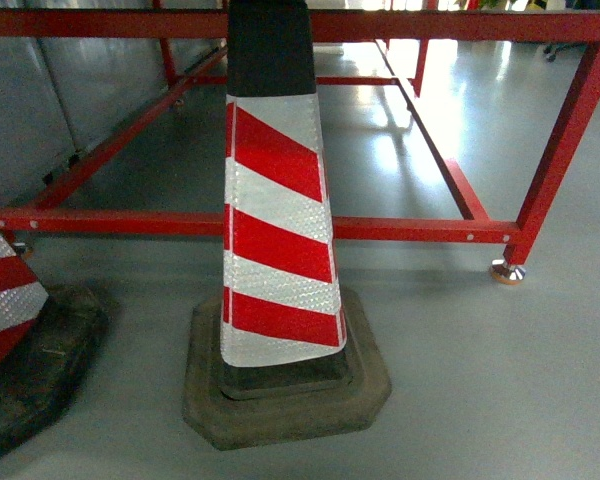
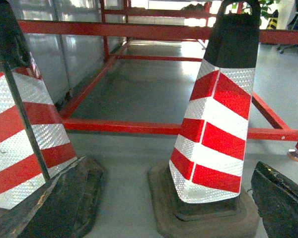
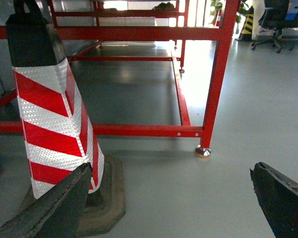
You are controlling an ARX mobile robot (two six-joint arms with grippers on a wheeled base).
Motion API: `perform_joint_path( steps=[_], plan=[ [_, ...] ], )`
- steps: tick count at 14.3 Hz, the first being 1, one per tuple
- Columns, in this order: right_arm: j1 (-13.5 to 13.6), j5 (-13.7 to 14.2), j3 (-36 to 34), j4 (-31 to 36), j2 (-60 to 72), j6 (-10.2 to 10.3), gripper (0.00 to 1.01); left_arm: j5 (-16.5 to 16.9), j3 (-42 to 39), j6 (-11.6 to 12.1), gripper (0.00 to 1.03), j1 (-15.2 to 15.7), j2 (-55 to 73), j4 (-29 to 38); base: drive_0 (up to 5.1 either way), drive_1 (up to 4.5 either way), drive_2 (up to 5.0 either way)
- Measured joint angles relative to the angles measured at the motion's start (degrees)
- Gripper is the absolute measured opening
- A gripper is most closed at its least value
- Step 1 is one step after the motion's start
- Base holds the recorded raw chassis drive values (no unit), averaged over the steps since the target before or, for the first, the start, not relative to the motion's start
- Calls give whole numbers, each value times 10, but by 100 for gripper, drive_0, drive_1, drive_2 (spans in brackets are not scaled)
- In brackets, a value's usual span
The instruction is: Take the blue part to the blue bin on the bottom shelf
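Nothing of the task is seen to be done. No blue part, blue bin or steel shelf is shown in any view, so where the part is cannot be told. In the head view a striped cone [image 1: 278, 230] fills the centre, a second cone [image 1: 10, 330] is cut off at the lower left, and a red frame [image 1: 400, 228] runs across behind them on a grey floor [image 1: 500, 380].

The left gripper [image 2: 166, 213] and right gripper [image 3: 171, 208] are seen only as dark fingers at the bottom corners of the wrist views, spread wide, with nothing held. Finding the part, grasping it and binning it are judged to be left
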Motion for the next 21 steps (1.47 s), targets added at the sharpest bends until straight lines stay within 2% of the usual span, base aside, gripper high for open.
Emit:
perform_joint_path(
  steps=[21],
  plan=[
    [0, 0, 0, 0, 0, 0, 98, 0, 0, 0, 98, 0, 0, 0, 0, 0, 0]
  ],
)
